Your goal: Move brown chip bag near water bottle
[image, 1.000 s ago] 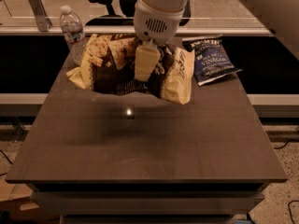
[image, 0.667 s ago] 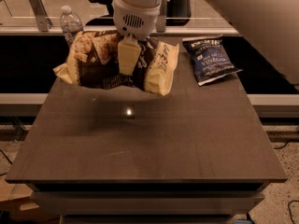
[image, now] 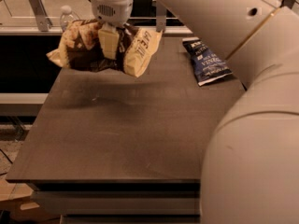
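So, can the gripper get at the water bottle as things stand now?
Probably not. The gripper is shut on the brown chip bag, held over a far corner of the table, and the bag hangs in front of the water bottle, covering most of it.

Smooth matt off-white plastic gripper (image: 110, 45), over table's far-left part, pinches crinkly, glossy foil-like brown chip bag (image: 81, 50); clear plastic water bottle (image: 67, 16) just behind; dark matt table (image: 131, 129) w/ faint sheen; glossy dk-blue bag (image: 208, 62).
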`<state>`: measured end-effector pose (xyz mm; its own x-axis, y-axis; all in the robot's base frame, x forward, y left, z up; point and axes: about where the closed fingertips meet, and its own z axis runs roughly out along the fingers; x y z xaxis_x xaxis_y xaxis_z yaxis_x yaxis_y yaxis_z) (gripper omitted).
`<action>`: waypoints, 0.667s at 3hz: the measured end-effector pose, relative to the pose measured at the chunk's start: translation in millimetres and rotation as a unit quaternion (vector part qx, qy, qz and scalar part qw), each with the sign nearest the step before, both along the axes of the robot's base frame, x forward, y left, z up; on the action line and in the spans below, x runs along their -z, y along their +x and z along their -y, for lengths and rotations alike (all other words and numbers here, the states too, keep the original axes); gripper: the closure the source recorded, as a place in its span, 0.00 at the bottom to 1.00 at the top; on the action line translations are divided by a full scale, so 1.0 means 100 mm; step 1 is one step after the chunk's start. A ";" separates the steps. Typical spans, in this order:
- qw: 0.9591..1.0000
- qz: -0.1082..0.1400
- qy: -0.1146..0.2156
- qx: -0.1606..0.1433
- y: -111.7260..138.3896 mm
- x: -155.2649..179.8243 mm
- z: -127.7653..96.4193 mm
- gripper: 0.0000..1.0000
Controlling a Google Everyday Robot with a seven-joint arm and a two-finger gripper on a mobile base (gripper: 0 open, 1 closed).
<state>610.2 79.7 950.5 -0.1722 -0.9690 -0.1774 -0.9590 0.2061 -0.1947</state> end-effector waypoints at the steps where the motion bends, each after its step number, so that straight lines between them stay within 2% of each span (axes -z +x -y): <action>1: 0.999 0.020 -0.010 0.030 0.37 -0.06 -0.03 1.00; 2: 0.997 0.034 -0.013 0.063 0.72 -0.10 0.09 1.00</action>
